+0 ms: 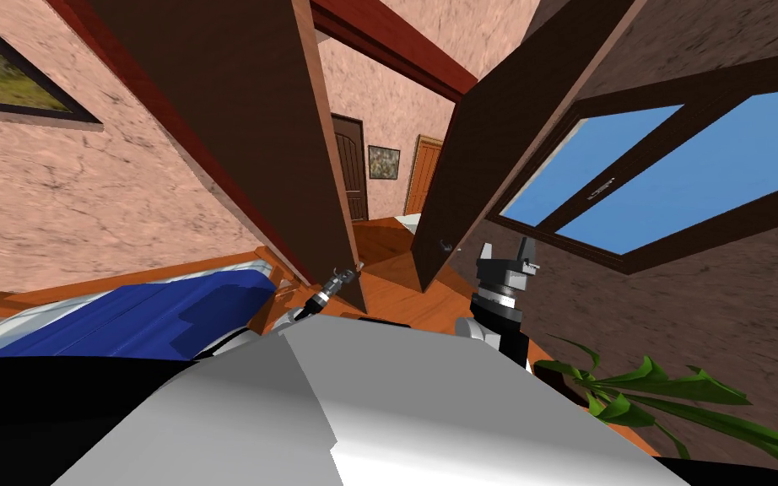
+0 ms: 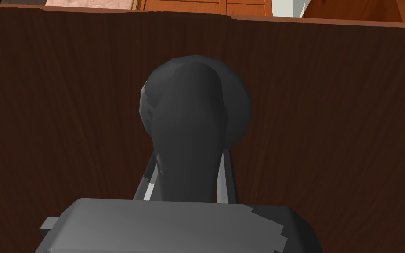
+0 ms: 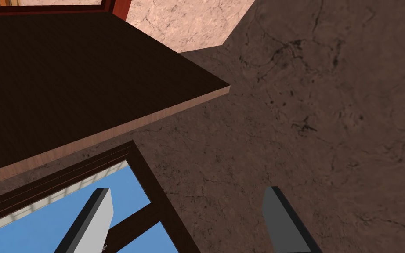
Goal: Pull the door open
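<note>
A dark brown door leaf [image 1: 235,126] stands partly swung toward me, its free edge near my left gripper [image 1: 343,278]. In the left wrist view that gripper [image 2: 188,172] is shut on the dark rounded door handle [image 2: 193,127], its fingers [image 2: 224,175] pressing the handle's sides against the door's face [image 2: 329,110]. A second dark leaf [image 1: 497,160] with its own small handle [image 1: 445,246] stands ajar to the right. My right gripper [image 1: 507,253] hangs open beside that leaf, holding nothing, and in the right wrist view its gripper [image 3: 187,193] faces the wall.
A bed with a blue cover [image 1: 151,316] lies close on the left. A green plant [image 1: 632,396] stands low at the right under a window [image 1: 632,177]. Through the gap show a wooden floor [image 1: 387,253] and further doors [image 1: 349,164].
</note>
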Controlling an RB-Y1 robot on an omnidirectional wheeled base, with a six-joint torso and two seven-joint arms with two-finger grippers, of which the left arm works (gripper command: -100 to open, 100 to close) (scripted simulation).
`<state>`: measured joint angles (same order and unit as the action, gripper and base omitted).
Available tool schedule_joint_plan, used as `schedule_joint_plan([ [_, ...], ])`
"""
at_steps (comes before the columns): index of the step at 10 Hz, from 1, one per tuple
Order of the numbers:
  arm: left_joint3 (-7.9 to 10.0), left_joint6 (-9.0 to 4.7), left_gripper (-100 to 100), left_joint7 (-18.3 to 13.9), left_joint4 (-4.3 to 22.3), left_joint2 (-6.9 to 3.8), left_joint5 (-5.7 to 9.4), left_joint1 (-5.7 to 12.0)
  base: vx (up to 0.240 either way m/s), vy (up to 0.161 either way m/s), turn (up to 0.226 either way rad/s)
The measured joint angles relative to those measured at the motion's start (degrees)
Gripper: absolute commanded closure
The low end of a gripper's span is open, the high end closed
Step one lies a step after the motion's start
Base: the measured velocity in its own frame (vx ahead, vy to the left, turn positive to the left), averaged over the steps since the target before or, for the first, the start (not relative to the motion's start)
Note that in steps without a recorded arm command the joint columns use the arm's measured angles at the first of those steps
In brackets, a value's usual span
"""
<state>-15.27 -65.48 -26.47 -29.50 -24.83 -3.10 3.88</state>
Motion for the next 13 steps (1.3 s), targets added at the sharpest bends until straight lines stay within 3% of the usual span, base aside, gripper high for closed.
schedule_joint_plan([
  [1,-0.49,0.27,100,-0.43,-2.15,-0.76,-0.66,-1.19,0.026,-0.026,0.041],
  [2,-0.90,-0.45,100,-0.77,-1.37,-0.87,-1.19,-0.73,0.018,-0.019,0.024],
  [4,-1.50,-0.11,100,-1.24,-4.08,-1.60,-2.06,-2.15,0.002,-0.004,0.008],
  [7,-2.26,-3.12,100,-1.72,0.09,-1.69,-2.99,-0.08,0.002,-0.002,0.016],
  [10,-2.67,-3.49,100,-1.92,-0.16,-1.82,-3.48,-0.18,-0.005,-0.002,-0.004],
  [11,-2.66,-2.31,100,-1.95,-2.98,-2.21,-3.48,-1.73,0.001,0.009,0.041],
  [12,-3.12,-3.43,100,-2.03,-1.58,-2.11,-4.11,-1.05,-0.036,0.032,0.049],
  [13,-3.82,-3.82,100,-2.22,-3.16,-2.31,-4.95,-1.95,-0.098,0.118,0.094],
])
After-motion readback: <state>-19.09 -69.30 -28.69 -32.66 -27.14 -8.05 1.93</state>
